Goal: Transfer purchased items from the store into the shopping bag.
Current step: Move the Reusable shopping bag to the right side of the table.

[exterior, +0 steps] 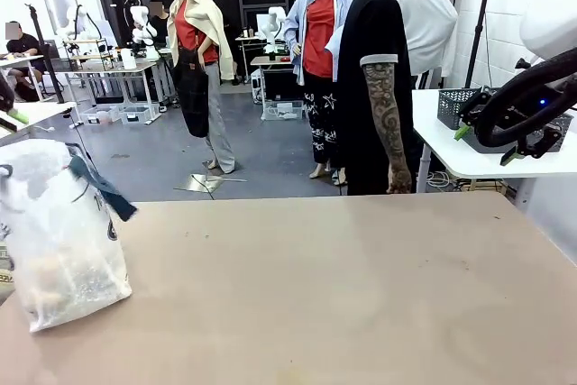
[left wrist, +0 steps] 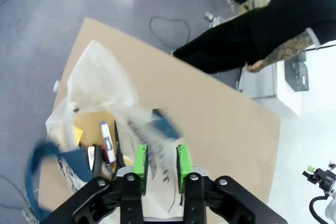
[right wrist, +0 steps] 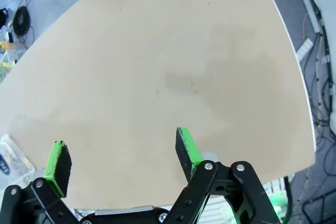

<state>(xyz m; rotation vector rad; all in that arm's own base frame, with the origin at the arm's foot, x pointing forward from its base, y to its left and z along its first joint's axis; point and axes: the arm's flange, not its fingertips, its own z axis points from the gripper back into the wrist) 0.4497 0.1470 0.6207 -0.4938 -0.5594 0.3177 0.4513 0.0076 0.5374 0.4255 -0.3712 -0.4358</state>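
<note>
The shopping bag [exterior: 59,232], translucent white with a navy strap [exterior: 101,188], stands at the table's left end. From above, the left wrist view looks into the bag [left wrist: 97,85], where a yellow item [left wrist: 77,135], a white tube [left wrist: 107,148] and dark goods lie. My left gripper [left wrist: 161,149] hangs over the bag's mouth, green pads slightly apart, with blurred plastic film and a strap [left wrist: 165,124] just beyond them. The grey slotted basket [exterior: 453,105] sits on a white side table. My right gripper [exterior: 487,144] is raised at the right, open and empty [right wrist: 121,156].
A person in black with a tattooed arm [exterior: 386,123] stands at the table's far edge. The tan tabletop [exterior: 343,295] stretches bare from the bag to the right. The white side table [exterior: 505,161] is beyond the right corner.
</note>
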